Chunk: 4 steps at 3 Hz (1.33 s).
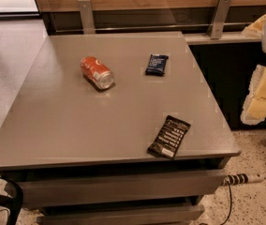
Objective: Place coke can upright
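On its side on the worktop [77, 125] — coke can [97, 72].
At right edge, gripper [264, 95] — apart.

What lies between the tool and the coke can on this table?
Only the flat blue packet, close to that line, right of the coke can and apart from it. The tool hangs past the right edge of the table. The black packet lies nearer the front, off the path.

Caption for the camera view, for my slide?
Coke can lying on its side on grey table, blue packet and black packet nearby; pincer hangs beyond the table's right edge.
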Motion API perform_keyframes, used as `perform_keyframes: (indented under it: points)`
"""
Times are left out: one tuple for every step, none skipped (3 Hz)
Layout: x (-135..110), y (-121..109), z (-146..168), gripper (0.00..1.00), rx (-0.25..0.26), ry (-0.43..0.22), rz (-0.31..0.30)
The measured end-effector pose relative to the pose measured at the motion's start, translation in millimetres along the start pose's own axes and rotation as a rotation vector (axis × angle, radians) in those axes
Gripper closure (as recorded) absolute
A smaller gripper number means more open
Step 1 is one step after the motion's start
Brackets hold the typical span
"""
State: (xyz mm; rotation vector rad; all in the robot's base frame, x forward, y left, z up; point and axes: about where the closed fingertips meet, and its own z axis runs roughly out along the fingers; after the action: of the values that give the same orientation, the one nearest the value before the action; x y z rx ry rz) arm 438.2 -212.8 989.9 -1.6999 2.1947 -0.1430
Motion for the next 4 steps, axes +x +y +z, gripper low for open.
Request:
perform_keyframes:
  points:
    - [0.0,0.0,-0.1,0.00,0.000,0.000,0.000]
    - [-20.0,-18.7,7.1,0.00,-0.018,-0.017,0.020]
    - [-44.3,-39.2,25.0,0.00,-0.058,-0.021,0.071]
    - [-97.2,-49.2,46.4,0.00,-0.080,-0.047,0.138]
